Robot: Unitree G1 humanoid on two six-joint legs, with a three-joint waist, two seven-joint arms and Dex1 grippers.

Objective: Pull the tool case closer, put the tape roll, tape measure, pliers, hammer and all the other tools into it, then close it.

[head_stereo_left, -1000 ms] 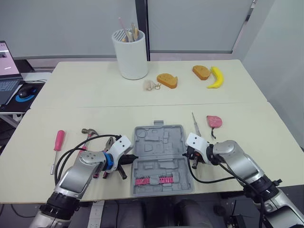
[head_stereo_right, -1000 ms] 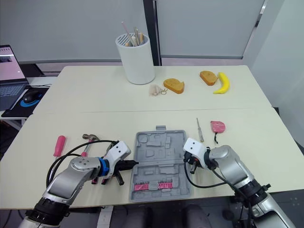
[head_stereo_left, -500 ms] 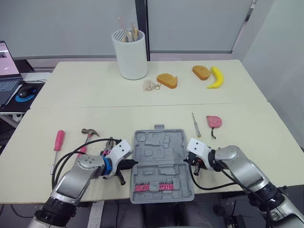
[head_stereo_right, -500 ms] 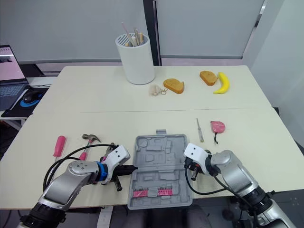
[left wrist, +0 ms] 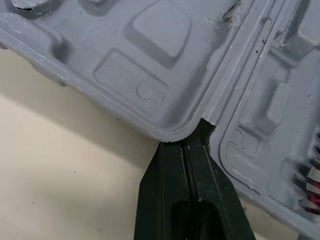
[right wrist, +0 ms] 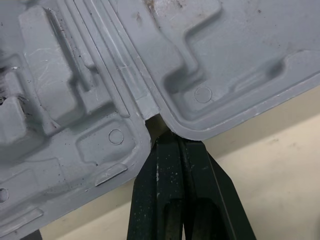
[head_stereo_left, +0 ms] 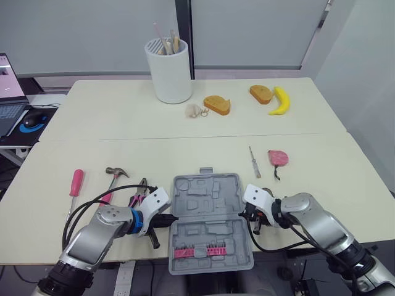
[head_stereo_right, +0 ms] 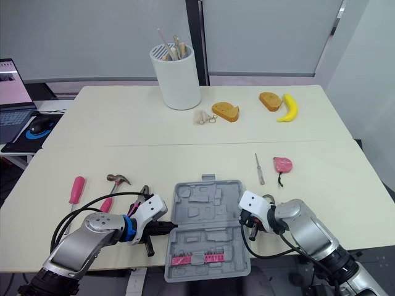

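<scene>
Starting at the left gripper (left wrist: 186,144): black fingers pressed together with no gap, tips tucked into the hinge notch on the left edge of the tool case (head_stereo_left: 203,192). Same on the case's right edge for the right gripper (right wrist: 167,136), shut tight and wedged into the matching notch. Judged as late in the pulling step, with the case lying open and flat, its near half reaching the front edge of the bench (head_stereo_left: 321,179) and seemingly a little past it. Loaded so far with only a row of pink bits (head_stereo_left: 199,251) in the near half, so packing not begun and closing yet to come. Left of the case: pliers (head_stereo_left: 137,196) just beside the left gripper, then the hammer (head_stereo_left: 115,172), then a pink-handled screwdriver (head_stereo_left: 74,188) farthest out. Right of the case and a little beyond it: a slim screwdriver (head_stereo_left: 253,161) and the pink tape measure (head_stereo_left: 278,158). Cannot pick out the tape roll with any confidence. Well beyond the case, not for packing: a white holder (head_stereo_left: 169,71) of utensils, two bread pieces (head_stereo_left: 217,104), a banana (head_stereo_left: 281,100) and a small keyring trinket (head_stereo_left: 195,111). Far to the left, off the bench, a laptop (head_stereo_left: 9,92) and mouse (head_stereo_left: 31,120). Nothing blocking the open halves, though worth minding the pliers so close to the left gripper, and the overhang at the bench edge
</scene>
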